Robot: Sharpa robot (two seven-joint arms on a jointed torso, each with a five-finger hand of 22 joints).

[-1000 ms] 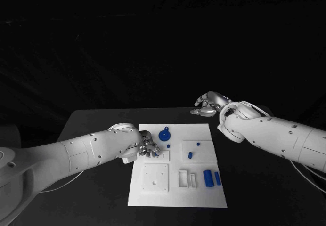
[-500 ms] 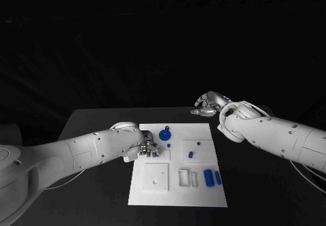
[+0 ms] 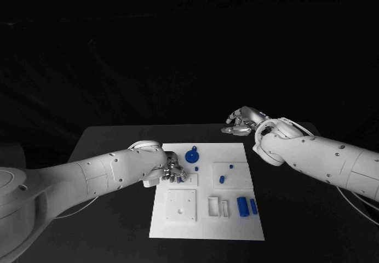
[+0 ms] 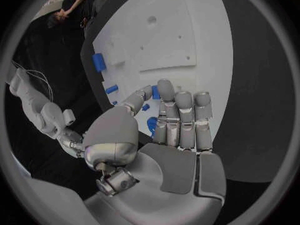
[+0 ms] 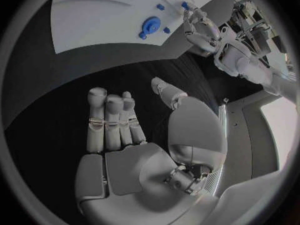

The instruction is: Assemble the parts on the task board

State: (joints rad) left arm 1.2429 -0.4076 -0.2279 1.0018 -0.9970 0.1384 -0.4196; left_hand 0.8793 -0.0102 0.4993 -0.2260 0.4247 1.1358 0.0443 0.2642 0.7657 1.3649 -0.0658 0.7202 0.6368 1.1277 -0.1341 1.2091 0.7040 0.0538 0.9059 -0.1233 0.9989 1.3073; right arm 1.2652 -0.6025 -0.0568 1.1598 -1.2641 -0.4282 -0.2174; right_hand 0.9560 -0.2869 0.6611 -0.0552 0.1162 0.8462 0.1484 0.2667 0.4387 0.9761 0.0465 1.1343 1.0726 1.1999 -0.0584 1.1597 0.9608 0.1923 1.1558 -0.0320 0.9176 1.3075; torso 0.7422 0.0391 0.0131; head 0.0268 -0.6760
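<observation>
1. Left hand (image 3: 172, 171) low over the task board (image 3: 207, 235), at its left edge; fingers (image 4: 178, 116) side by side and bent forward, thumb alongside. Small blue part (image 4: 152, 124) seen between the thumb tip and index fingertip; held or only touched: cannot tell.
2. Right hand (image 3: 241, 121) above the black table (image 3: 110, 139), off the board's far right corner at about 1 o'clock; fingers (image 5: 109, 120) half curled, apart from thumb, nothing held.
3. Round blue part (image 3: 191, 157) at 12 o'clock on the board; two blue cylinders (image 3: 246, 207) at 4 o'clock.
</observation>
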